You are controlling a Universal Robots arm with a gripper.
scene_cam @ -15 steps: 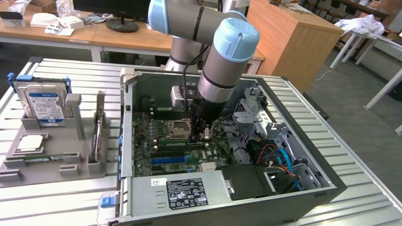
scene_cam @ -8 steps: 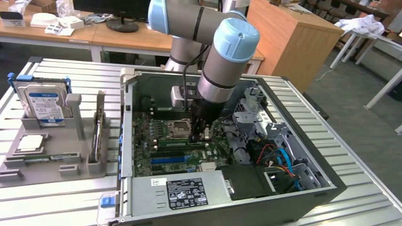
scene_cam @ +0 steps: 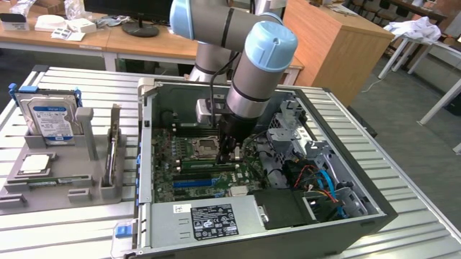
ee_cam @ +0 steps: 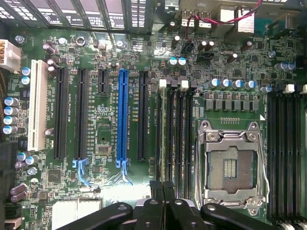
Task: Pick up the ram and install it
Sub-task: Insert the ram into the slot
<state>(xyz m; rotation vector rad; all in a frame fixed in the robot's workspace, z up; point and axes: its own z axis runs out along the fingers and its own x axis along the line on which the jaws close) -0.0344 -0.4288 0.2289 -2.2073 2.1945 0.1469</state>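
Mid-frame, the clenched black gripper (scene_cam: pixel 230 156) is sitting at the thin green ram stick (scene_cam: pixel 207 167)'s end, stick stretching toward the exterior view's left.

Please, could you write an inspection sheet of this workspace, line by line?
Surface: silver slatted metal table, carrying an open grey computer case.
Job's things: long green ram stick standing edge-on in a slot beside the silver CPU socket.
Clutter: silver hard drive with blue label in a grey holder tray.
Grippers: black hand shut, seemingly pinching the stick's end.
Cables: red, blue and orange wires inside the case.
Surroundings: wooden desks behind.
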